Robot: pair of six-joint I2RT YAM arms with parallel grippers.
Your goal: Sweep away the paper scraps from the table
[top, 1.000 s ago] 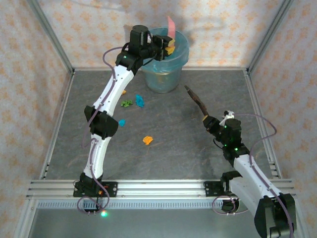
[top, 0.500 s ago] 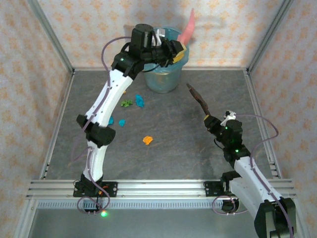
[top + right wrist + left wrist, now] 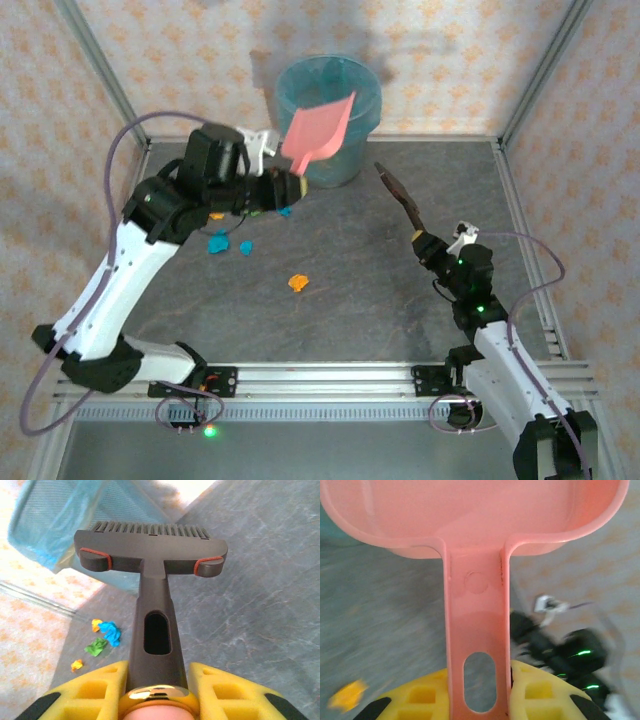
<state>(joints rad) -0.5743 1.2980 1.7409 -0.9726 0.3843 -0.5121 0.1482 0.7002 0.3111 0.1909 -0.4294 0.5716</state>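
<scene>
Grey mottled table (image 3: 380,300), overhead: paper scraps (image 3: 298,283) are lying left of centre, too crumpled to tell any long axis. Left gripper (image 3: 290,186) is clamping a pink dustpan (image 3: 320,130), pan tilting toward the bin (image 3: 368,105). Left wrist: handle running straight ahead, one orange scrap lower-left. Right wrist: right gripper (image 3: 157,680) is pinching a brush (image 3: 152,560), bristles facing the bin; scraps lying left.

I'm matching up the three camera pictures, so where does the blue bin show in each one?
Top external: the blue bin stands far middle, by the back wall, partly covered by the pink dustpan.
Left wrist: a blurred teal sliver at the upper left edge, likely the bin.
Right wrist: the bin sits upper left, behind the brush.
Shared landmark: the grey table.
</scene>
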